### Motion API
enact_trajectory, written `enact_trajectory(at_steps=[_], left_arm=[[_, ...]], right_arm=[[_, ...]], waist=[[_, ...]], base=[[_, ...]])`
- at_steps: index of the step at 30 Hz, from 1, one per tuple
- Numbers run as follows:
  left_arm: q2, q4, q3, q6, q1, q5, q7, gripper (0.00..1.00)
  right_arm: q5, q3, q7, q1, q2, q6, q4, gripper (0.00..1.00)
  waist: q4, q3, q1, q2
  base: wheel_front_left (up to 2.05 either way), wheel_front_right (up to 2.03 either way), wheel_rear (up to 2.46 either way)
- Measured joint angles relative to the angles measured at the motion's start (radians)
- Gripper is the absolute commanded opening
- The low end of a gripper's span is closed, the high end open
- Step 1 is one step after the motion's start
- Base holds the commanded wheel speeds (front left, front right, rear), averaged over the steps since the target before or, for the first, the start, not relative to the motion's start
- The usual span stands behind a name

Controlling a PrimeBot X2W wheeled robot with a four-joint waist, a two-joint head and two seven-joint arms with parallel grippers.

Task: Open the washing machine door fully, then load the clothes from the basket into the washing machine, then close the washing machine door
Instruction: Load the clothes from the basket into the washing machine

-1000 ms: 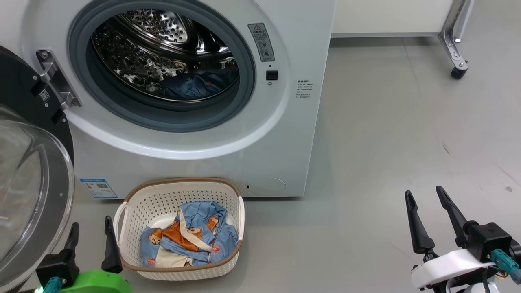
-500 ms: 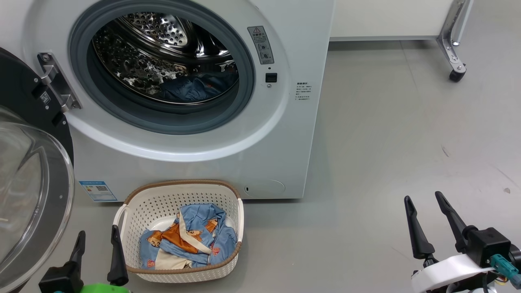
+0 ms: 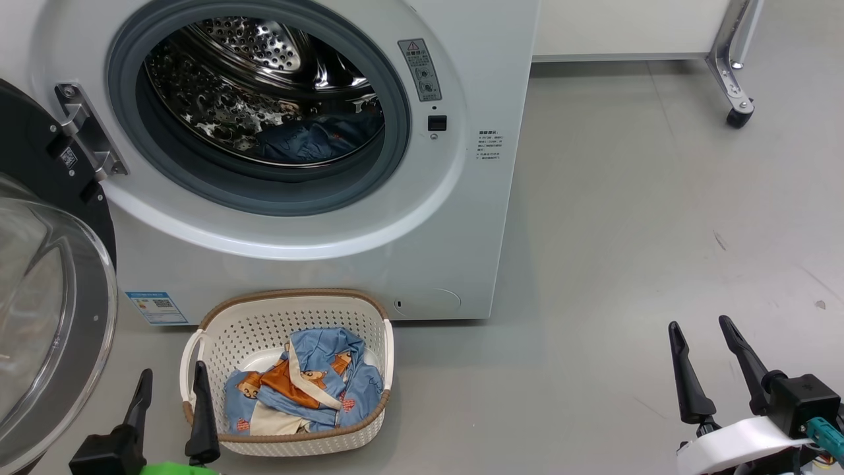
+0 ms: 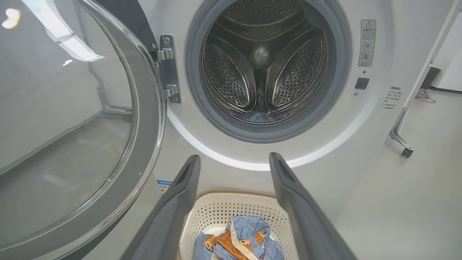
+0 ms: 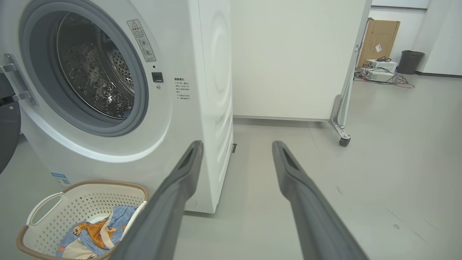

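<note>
Nearest, at the bottom left of the head view, the left gripper (image 3: 173, 369) holds its two long dark fingers spread wide with nothing between them. Over the last second it has slid sideways toward the basket and sunk lower in the picture, so its inner finger now overlaps the basket's left handle. The camera itself also shifted a little. The right gripper (image 3: 698, 322), at the lower right, is likewise spread and empty over bare grey floor (image 3: 626, 231), well apart from the basket, and has barely moved. This suggests the left arm is lining up to take a garment.

The basket (image 3: 277, 323) stands on the floor just in front of the washing machine (image 3: 461, 218). It is a rounded rectangle of cream perforated plastic with a brown woven-look rim. Inside lie the clothes (image 3: 310, 382): crumpled soft light blue fabric printed with orange-brown bears, crossed by a cream strip.

Behind it, the smooth white washer has a round opening ringed by a grey rubber seal (image 3: 277, 198), leading into a shiny perforated steel drum (image 3: 250, 86). A blue bundle (image 3: 316, 138) lies at the drum's bottom, so loading looks partly done.

The washing machine door (image 3: 46, 297) hangs open to the left on a metal hinge (image 3: 86, 135). It has a glossy black rim and a bulging clear glass bowl.
</note>
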Motion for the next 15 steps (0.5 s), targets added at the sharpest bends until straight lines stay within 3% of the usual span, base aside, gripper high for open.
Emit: enact_trajectory(at_steps=[15], left_arm=[[0.001,-0.05,-0.027,0.018,0.015,-0.014,0.0,1.0]], right_arm=[[0.0,-0.005,0.0,0.009,0.004,0.0,0.023,1.0]], waist=[[0.009,0.007,0.0,0.0]], base=[[0.0,0.0,0.0]])
